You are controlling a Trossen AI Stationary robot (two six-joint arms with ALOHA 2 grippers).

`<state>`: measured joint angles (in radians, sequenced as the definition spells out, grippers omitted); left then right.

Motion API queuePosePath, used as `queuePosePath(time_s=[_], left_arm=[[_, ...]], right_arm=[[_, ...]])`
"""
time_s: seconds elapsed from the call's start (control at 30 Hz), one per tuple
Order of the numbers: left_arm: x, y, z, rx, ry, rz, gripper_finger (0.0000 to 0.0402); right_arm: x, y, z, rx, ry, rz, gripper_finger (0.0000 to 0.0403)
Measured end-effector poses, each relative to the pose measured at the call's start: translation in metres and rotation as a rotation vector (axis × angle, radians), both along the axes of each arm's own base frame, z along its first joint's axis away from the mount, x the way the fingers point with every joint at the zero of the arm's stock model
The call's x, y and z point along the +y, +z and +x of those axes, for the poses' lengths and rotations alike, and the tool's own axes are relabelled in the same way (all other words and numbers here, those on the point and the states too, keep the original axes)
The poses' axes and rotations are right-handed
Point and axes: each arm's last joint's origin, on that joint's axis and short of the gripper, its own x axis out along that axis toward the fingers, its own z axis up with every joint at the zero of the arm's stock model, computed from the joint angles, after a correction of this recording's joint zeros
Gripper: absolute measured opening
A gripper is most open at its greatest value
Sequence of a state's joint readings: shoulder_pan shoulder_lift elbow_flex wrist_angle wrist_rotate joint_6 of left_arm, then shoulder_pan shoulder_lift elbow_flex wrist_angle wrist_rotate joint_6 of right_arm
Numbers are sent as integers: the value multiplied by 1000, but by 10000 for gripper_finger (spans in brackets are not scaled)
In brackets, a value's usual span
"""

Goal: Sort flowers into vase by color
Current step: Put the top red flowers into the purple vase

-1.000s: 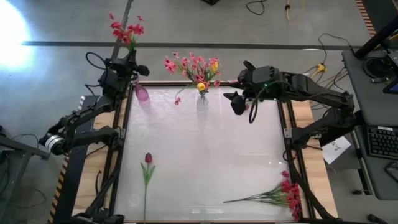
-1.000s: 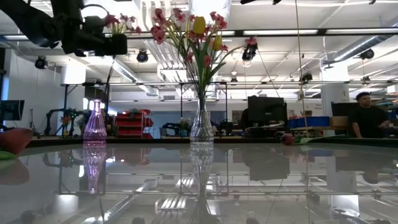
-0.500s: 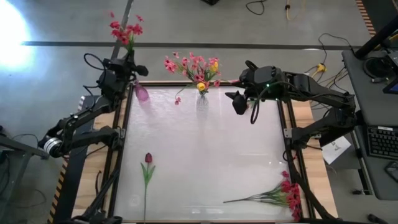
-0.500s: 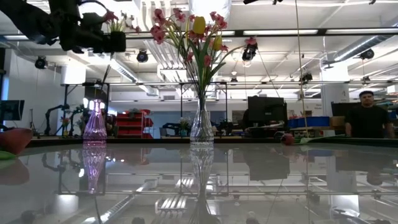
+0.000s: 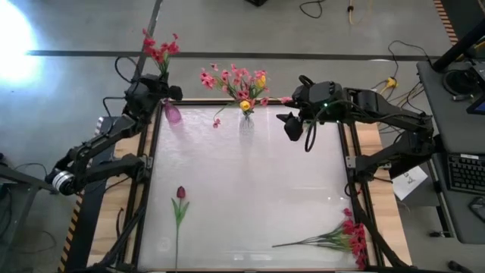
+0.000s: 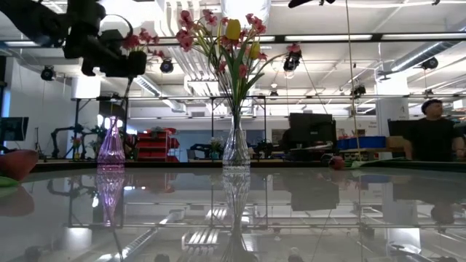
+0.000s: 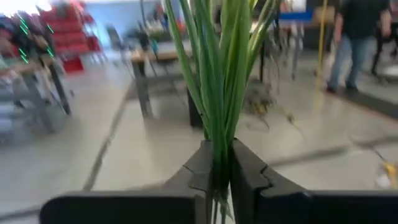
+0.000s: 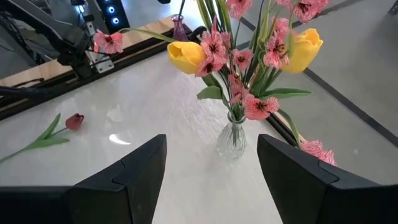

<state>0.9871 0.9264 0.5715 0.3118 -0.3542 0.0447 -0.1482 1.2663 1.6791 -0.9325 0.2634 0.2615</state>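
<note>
A spray of red blossoms (image 5: pixel 159 47) on green stems (image 7: pixel 221 87) is clamped between the closed fingers (image 7: pixel 249 177) of the left gripper (image 5: pixel 157 85), held upright above the purple vase (image 5: pixel 173 114) at the table's far left corner. The placing step appears to be in hand: the stems would next need lowering further into the narrow neck. The right gripper (image 8: pixel 211 165) hangs with fingers spread wide and empty near the clear vase (image 8: pixel 231 140), already filled with pink blossoms and yellow buds (image 8: pixel 185 57). A dark-red bud (image 5: pixel 180 193) and another red spray (image 5: pixel 350 236) are left lying on the table (image 5: pixel 250 189).
</note>
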Motion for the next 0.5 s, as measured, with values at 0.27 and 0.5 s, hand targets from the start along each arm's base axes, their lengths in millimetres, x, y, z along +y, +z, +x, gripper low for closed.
queuePosePath(time_s=[0.27, 0.5], left_arm=[[-5, 23, 0, 192, -77, -458, 89], [-18, 54, -4, 272, -173, -786, 146]], right_arm=[[1, 2, -3, -11, -4, 6, 290], [1, -3, -7, 61, 23, 0, 326]])
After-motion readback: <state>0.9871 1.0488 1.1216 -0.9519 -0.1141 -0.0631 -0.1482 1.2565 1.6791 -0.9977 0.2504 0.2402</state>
